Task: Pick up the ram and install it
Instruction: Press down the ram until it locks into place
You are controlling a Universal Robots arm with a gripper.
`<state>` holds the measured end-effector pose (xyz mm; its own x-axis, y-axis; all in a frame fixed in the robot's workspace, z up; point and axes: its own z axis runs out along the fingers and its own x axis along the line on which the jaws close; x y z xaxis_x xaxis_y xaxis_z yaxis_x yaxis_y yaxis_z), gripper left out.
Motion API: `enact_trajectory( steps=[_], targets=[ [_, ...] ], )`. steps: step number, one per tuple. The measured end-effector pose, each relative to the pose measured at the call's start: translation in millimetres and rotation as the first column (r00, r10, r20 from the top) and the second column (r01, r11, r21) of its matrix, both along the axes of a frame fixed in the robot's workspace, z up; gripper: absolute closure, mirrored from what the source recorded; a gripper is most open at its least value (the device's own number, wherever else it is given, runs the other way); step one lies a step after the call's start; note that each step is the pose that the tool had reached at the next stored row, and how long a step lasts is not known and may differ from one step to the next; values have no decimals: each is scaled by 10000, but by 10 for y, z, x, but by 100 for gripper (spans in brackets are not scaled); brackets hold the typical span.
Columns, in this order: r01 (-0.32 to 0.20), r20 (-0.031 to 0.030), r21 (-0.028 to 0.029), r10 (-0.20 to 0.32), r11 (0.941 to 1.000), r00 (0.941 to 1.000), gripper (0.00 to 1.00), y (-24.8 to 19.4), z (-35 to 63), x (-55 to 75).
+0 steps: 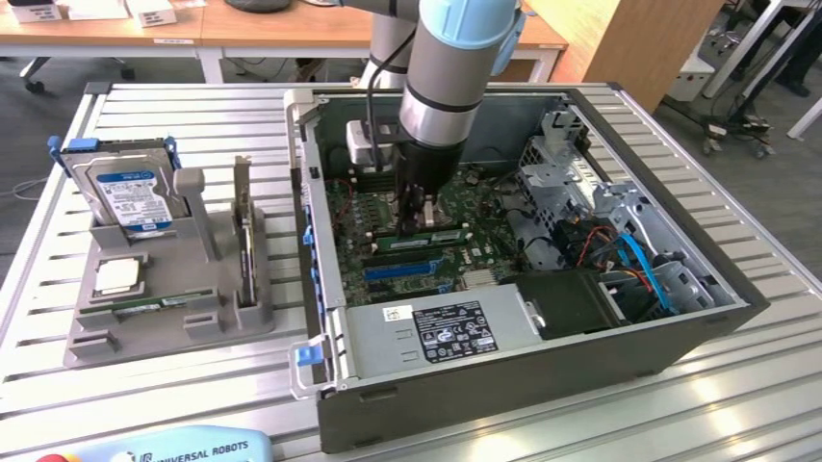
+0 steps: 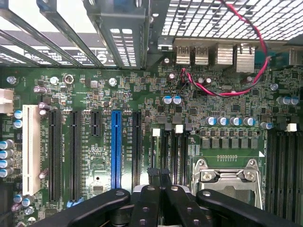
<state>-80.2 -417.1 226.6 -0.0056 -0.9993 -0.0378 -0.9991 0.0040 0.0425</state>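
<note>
Reaching down into the open computer case [image 1: 514, 385], my gripper [image 1: 418, 214] hangs with its two dark fingers [image 2: 152, 176] closed on a narrow green stick. In the wrist view the gripper [image 2: 158, 174] sits just over the black memory slots [image 2: 176, 156] of the green motherboard [image 2: 142, 104].

Between the fingertips, the narrow green stick stands on edge on the board. I take it for the ram [image 1: 437, 237]. I cannot tell whether it is fully seated.

Next to the slots lies the metal processor socket [image 2: 227, 177]. On the other side runs a long blue expansion slot [image 2: 116, 146]. A red wire [image 2: 251, 80] loops above the board near the rear ports.

The grey and blue arm [image 1: 449, 87] comes down from the top of the exterior view. The labelled power supply [image 1: 430, 332] fills the case's near corner, and blue cables [image 1: 638, 260] run along the exterior view's right.

Close beside the case, on the exterior view's left, a grey holder [image 1: 167, 332] stands on the slatted table [image 1: 745, 404]. It carries an upright hard drive [image 1: 129, 192], a square silver processor chip [image 1: 118, 277] and an expansion card [image 1: 243, 231] on edge.
</note>
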Motion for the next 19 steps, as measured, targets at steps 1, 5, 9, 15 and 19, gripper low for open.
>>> enact_trajectory(
  steps=[1,5,9,15,19],
  targets=[
    [1,0,-1,-1,10000,10000,90,0,12,0],
    [1,0,-6,-1,10000,10000,90,0,65,0],
    [0,0,-5,0,10000,10000,90,0,117,0],
    [1,0,-5,-1,10000,10000,90,0,200,0],
    [1,0,-5,-1,10000,10000,90,0,252,0]
  ],
)
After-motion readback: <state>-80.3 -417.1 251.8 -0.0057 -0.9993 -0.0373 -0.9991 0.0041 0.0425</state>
